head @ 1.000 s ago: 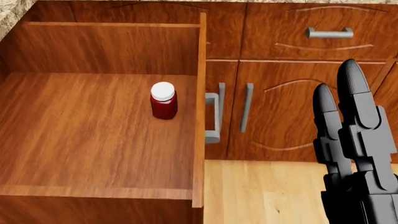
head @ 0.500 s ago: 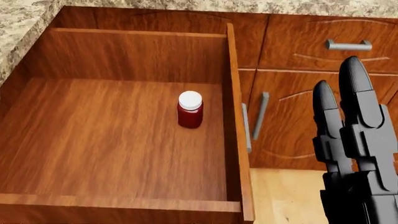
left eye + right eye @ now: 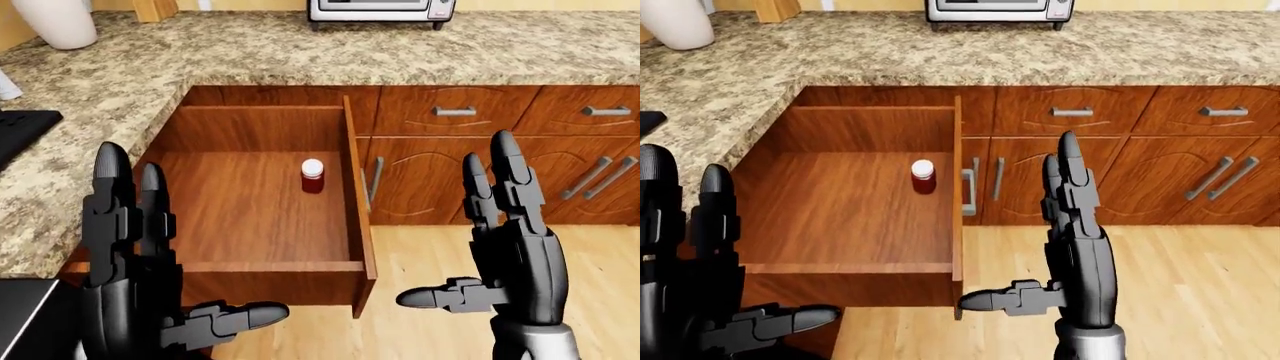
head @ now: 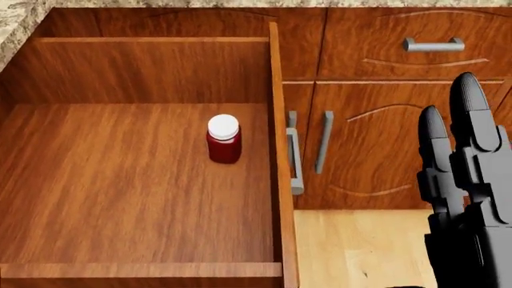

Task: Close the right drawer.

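The open wooden drawer [image 3: 357,196] is pulled out from under the granite counter; its front panel with a grey handle [image 4: 295,161] faces the view's right. A red jar with a white lid [image 4: 223,139] stands upright inside it, near that panel. My left hand [image 3: 150,255] is open and raised at the lower left of the left-eye view, over the drawer's near corner. My right hand [image 3: 478,232] is open with fingers upright, to the right of the drawer front and apart from it. It also shows in the head view [image 4: 468,180].
The granite counter [image 3: 300,52] carries a toaster oven [image 3: 380,9] and a white vase [image 3: 55,22]. Closed drawers and cabinet doors with grey handles [image 3: 455,111] lie right of the open drawer. Light wooden floor [image 3: 440,255] lies below. A black stove edge [image 3: 20,127] is at left.
The head camera has moved: the whole picture shifted right, then back left. My right hand sits slightly further right in the head view. The drawer stays open; the jar has not moved in it.
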You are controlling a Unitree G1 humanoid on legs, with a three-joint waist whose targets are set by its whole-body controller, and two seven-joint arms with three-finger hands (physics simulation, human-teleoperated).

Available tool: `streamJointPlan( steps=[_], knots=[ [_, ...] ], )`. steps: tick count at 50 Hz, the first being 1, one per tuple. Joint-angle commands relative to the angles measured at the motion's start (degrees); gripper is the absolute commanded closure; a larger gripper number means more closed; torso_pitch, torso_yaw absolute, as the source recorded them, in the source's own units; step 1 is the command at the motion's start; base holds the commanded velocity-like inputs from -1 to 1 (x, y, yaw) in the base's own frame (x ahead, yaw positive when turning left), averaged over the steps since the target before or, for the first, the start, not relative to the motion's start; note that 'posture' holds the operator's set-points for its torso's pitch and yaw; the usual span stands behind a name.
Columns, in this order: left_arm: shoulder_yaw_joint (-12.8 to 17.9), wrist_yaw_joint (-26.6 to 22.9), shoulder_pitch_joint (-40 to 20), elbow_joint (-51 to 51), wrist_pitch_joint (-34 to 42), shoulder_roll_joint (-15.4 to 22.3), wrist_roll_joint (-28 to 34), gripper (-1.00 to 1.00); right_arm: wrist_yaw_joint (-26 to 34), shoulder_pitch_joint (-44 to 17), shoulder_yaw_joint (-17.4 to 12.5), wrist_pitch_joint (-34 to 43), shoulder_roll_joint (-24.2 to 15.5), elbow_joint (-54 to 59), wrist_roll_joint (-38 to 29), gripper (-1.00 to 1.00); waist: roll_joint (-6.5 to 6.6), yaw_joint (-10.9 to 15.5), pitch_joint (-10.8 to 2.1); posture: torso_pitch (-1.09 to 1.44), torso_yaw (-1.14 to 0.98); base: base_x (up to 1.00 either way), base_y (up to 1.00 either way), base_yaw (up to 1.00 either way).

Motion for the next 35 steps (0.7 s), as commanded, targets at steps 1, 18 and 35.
streamJointPlan(
  steps=[1,18,35],
  knots=[
    [0.0,0.1,-0.3,-2.2,-1.4,0.1,-0.1,-1.0,0.0,-1.0,-1.2,-0.2,0.0,-2.6,0.8,-1.0,-0.03,0.0,-0.55,0.0,0.0,0.0,0.0,0.0],
    [-0.3,0.3,-0.2,-1.9,-1.6,0.2,0.2,-1.0,1.0,-9.0,-12.4,-3.3,-1.6,12.7,3.9,-1.0,-0.27,0.0,-0.36,0.0,0.0,0.0,0.0,0.0],
    [0.1,0.5,-0.8,-2.3,-0.7,0.2,0.1,-1.0,-0.7,-20.6,-11.1,-11.4,-7.1,43.6,3.5,-1.0,-0.41,-0.1,-0.47,0.0,0.0,0.0,0.0,0.0]
  ],
)
